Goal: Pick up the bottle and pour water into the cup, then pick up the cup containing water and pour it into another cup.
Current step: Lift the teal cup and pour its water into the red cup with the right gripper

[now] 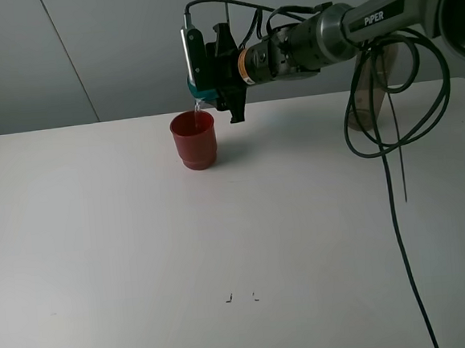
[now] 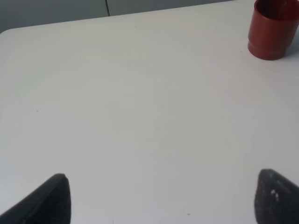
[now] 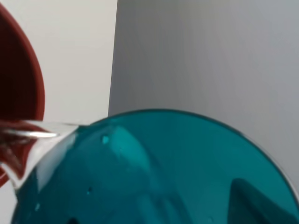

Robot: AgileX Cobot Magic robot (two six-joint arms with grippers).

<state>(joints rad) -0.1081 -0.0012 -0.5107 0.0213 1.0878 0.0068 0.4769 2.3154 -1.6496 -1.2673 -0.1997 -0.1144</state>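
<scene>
My right gripper (image 1: 213,80) is shut on the translucent teal cup (image 1: 202,88) and holds it tipped on its side just above the red cup (image 1: 193,139), which stands upright at the back of the white table (image 1: 125,247). A thin stream of water (image 1: 198,106) runs from the teal cup's rim into the red cup. In the right wrist view the teal cup (image 3: 154,172) fills the frame, with water (image 3: 32,135) at its lip over the red cup (image 3: 18,79). My left gripper (image 2: 161,200) is open and empty over bare table, far from the red cup (image 2: 271,28). The bottle stands at the back right of the table.
The brown bottle stands at the back right, behind hanging black cables (image 1: 392,153) that trail down the table's right side. Two small dark marks (image 1: 228,298) lie near the table's front middle. A grey wall stands behind the table.
</scene>
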